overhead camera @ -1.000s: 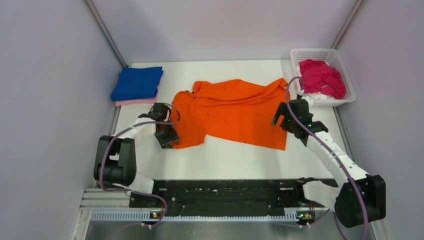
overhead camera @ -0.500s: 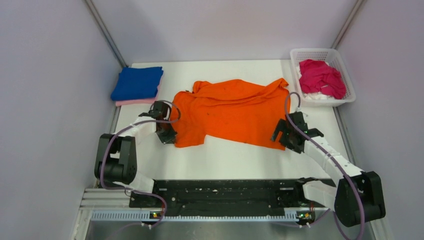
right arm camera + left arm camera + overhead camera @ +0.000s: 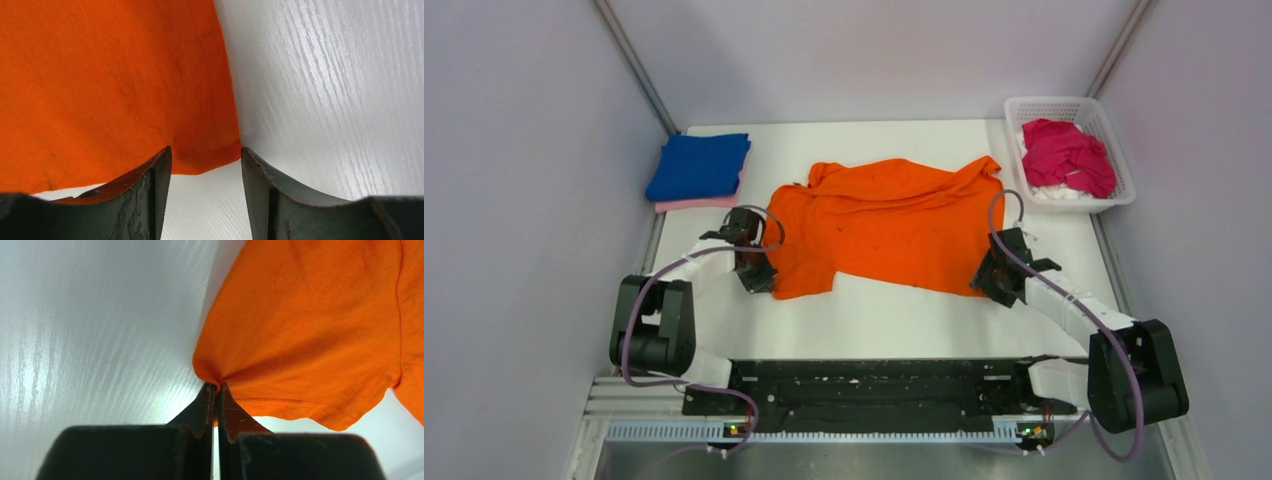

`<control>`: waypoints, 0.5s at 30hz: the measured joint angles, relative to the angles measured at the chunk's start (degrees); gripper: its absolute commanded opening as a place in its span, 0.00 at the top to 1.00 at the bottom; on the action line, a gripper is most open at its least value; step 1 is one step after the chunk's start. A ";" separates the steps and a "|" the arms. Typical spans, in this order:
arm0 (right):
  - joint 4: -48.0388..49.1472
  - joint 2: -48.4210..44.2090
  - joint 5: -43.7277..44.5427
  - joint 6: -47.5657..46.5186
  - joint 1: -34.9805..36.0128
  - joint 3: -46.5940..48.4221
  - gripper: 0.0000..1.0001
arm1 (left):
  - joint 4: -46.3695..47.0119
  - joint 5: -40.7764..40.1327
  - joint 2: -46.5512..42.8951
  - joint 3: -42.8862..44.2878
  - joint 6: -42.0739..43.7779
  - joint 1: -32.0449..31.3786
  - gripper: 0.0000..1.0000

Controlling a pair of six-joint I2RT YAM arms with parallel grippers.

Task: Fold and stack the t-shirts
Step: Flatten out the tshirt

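well, i am pinching the orange t-shirt with my left gripper: its jaws are pressing together on a small tuck of cloth at the shirt's near left corner, on the sleeve, and the fabric is puckering at the tips. my right gripper is sitting low at the shirt's near right corner with its jaws standing apart and the hem corner lying between them; i cannot tell whether they are touching the cloth. the shirt is lying spread and a little rumpled on the white table. to its far left, well apart from it, a folded blue t-shirt is resting on a folded pale pink t-shirt. to its far right a magenta t-shirt is lying bunched in a white basket.
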 measured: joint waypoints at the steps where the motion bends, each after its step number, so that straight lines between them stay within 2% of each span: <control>1: 0.50 0.24 0.26 0.02 0.00 0.02 0.49 | 0.00 0.02 -0.13 -0.09 0.00 0.00 1.00; 7: 3.39 2.84 1.88 0.39 0.00 0.90 0.74 | 0.07 0.04 -0.31 -0.15 -0.02 0.00 1.00; 9: 4.44 3.50 2.21 0.46 0.00 1.01 0.99 | 0.07 0.13 -0.61 -0.15 -0.02 0.00 1.00; 15: 4.13 2.80 3.87 0.79 0.02 1.07 1.00 | 0.07 3.04 -5.03 0.15 -0.02 0.00 1.00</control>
